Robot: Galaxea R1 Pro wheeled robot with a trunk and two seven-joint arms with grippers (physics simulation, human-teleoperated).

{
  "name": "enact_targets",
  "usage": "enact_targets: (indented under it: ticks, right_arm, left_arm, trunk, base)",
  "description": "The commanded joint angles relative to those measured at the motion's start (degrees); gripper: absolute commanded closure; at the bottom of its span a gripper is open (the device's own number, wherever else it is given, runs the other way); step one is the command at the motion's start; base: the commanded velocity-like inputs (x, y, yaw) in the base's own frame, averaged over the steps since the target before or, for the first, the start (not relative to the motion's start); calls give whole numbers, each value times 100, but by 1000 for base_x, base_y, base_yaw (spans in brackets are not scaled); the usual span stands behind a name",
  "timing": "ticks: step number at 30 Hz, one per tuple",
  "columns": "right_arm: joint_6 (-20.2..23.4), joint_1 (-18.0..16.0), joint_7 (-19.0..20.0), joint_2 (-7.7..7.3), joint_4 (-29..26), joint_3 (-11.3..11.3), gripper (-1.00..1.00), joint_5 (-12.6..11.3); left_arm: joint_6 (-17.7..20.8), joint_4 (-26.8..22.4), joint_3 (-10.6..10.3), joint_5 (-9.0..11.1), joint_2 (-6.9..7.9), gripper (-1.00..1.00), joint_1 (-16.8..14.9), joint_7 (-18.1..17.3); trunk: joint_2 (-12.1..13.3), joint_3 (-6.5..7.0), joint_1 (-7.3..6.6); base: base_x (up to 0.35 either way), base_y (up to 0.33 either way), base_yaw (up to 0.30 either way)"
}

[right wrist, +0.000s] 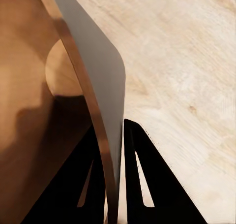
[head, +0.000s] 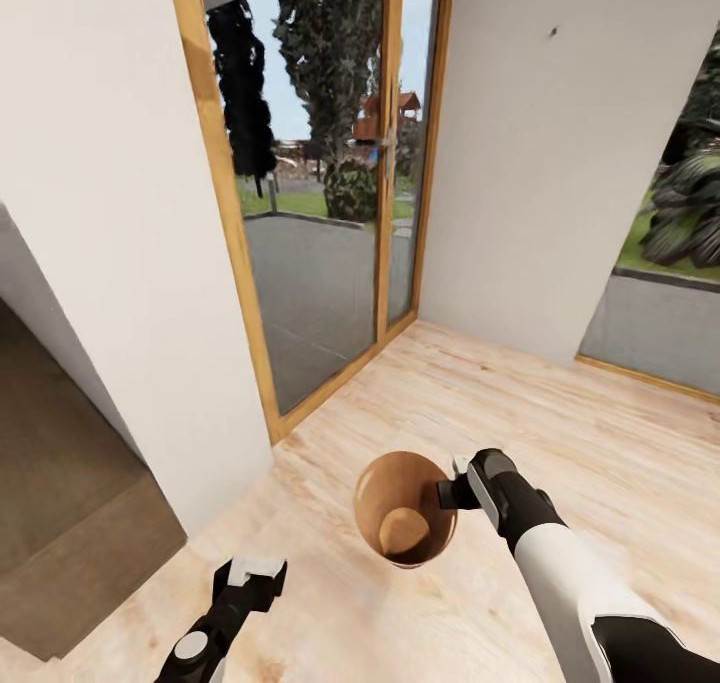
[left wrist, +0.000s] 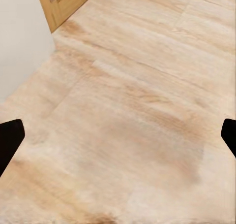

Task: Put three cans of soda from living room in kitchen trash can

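Observation:
The tash can [head: 385, 485] is a small tapered bucket, coppery brown inside, hanging above the plank floor at the lower middle of the head view. Its inside holds nothing. My right gripper [head: 452, 491] is shut on its rim from the right. In the right wrist view the grey outer wall [right wrist: 101, 81] runs down between the two black fingers [right wrist: 147, 184], one inside and one outside. My left gripper [head: 250, 575] hangs low at the left, open, its fingertips [left wrist: 10, 141] wide apart over bare floor. The cans of soda are out of view.
Tall glass doors in a wooden frame [head: 320, 213] stand ahead, with a garden behind them. White walls [head: 110, 213] flank them on both sides. A large window [head: 670, 283] is at the right. A low dark brown ledge is at the lower left. Light wood planks [head: 560, 433] stretch ahead.

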Motion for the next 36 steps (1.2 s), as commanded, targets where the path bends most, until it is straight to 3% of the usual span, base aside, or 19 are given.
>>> enact_targets:
  ticks: [1, 36]
  right_arm:
    - [3, -1, 44, 2, -2, -8, 100, -122]
    - [3, -2, 44, 3, 9, -8, 100, -122]
  left_arm:
    - [0, 1, -6, 1, 0, -100, 0, 1]
    - [0, -6, -17, -6, 1, -100, 0, 3]
  trunk:
    - [0, 2, 0]
    - [0, 76, 0]
  base:
    - [-305, 0, 170]
    - [-321, 0, 236]
